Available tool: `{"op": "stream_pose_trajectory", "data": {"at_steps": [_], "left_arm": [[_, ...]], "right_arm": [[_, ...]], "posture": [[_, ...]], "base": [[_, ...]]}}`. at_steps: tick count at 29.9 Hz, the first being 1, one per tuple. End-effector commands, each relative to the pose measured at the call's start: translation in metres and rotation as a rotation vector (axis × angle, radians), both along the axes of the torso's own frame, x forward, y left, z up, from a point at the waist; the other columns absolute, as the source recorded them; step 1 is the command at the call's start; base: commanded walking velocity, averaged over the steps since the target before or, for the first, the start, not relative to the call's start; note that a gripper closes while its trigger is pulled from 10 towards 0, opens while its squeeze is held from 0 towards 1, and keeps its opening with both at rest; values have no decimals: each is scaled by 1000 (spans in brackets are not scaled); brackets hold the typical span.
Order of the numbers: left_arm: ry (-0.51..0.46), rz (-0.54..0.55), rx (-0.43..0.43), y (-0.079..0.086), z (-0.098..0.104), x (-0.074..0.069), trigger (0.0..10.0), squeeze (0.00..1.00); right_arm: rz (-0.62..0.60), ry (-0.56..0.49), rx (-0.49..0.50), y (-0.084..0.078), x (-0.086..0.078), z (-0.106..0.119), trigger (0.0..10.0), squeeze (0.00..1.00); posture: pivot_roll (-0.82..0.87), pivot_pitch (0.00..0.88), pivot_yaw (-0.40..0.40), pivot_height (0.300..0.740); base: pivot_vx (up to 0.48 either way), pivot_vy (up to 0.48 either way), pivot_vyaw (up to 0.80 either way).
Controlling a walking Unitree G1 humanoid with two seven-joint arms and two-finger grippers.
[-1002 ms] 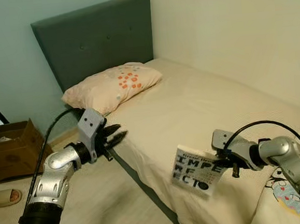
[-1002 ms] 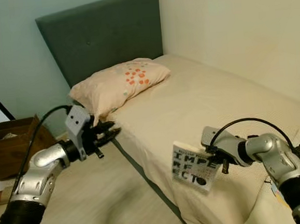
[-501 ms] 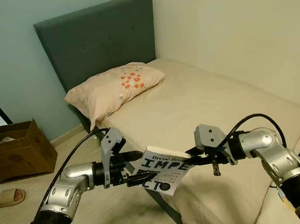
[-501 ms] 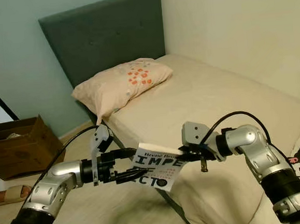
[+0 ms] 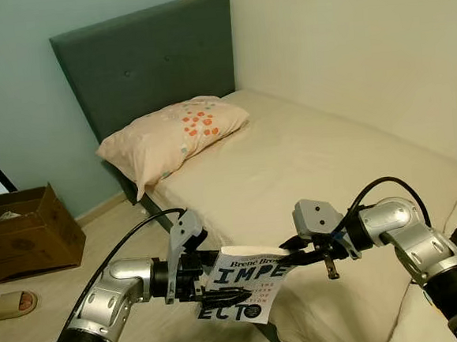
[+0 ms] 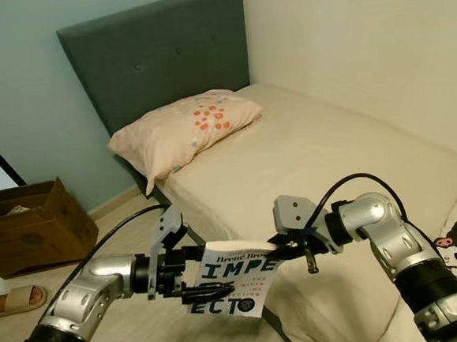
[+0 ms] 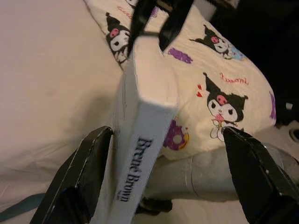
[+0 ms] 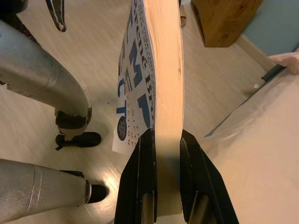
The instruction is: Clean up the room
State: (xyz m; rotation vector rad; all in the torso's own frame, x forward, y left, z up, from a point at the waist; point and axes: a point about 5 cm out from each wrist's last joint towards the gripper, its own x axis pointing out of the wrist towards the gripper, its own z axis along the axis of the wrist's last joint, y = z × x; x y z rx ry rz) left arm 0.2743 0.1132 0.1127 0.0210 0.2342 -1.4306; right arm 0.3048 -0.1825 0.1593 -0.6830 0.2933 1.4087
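Head views: the book [image 5: 242, 289] hangs in mid-air beside the bed [image 5: 306, 157], between both arms. It should handle as bendy and light; grip it near the spine.

Left wrist view: the left gripper [image 7: 163, 177] straddles the spine, fingers apart (not yet closed).

Right wrist view: the right gripper [image 8: 163, 175] is clamped on the page edge.

Half a second ago the book rode higher.

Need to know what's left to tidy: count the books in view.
1. The book hangs over the floor beside the bed, clamped by the right gripper, with the left gripper open around its other end. Others may be hidden.
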Motion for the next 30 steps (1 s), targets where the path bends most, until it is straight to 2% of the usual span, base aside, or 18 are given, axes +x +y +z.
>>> {"op": "stream_pose_trajectory", "data": {"at_steps": [1, 8, 13, 14, 15, 16, 17, 18, 19, 20, 21, 30], "left_arm": [[17, -35, 41, 0, -9, -7, 10000, 1000], [32, -95, 62, -16, -20, -18, 10000, 1000], [37, -89, 60, -17, -20, -18, 10000, 1000], [29, -76, 68, -17, -21, -17, 10000, 169], [24, -68, 73, -17, -22, -16, 10000, 0], [24, -68, 73, -17, -22, -16, 10000, 0], [24, -61, 78, -16, -22, -15, 7255, 0], [24, -61, 78, -16, -22, -15, 7255, 0], [21, -49, 80, -16, -23, -14, 4784, 0], [21, -40, 83, -15, -23, -13, 667, 0], [20, -28, 84, -14, -23, -12, 0, 0], [4, 22, 70, -10, -21, -5, 0, 0]], "right_arm": [[30, -40, 52, 7, 1, 10, 10000, 0], [51, -36, 83, 15, 0, 9, 10000, 0], [55, -35, 94, 16, 0, 10, 10000, 0], [59, -34, 99, 17, 0, 11, 10000, 0], [61, -34, 100, 17, 0, 11, 10000, 0], [61, -34, 100, 17, 0, 11, 10000, 0], [61, -34, 101, 17, 0, 11, 10000, 0], [61, -34, 101, 17, 0, 11, 10000, 0], [61, -35, 102, 17, 0, 12, 10000, 0], [61, -36, 103, 17, 0, 12, 10000, 0], [60, -37, 103, 17, 1, 12, 10000, 0], [54, -42, 99, 16, 1, 12, 10000, 0]], "posture": [[-68, 54, 39, 740], [-71, 56, 39, 740], [-72, 57, 40, 740], [-72, 59, 40, 740], [-72, 60, 40, 740], [-72, 60, 40, 740], [-71, 60, 41, 740], [-71, 60, 41, 740], [-71, 60, 41, 740], [-72, 59, 43, 740], [-72, 59, 44, 740], [-70, 59, 48, 740]], "base": [[0, 0, 0], [0, 0, 0], [0, 0, 0], [0, 0, 0], [0, 0, 0], [0, 0, 0], [0, 0, 0], [0, 0, 0], [0, 0, 0], [0, 0, 0], [0, 0, 0], [0, 0, 0]]}}
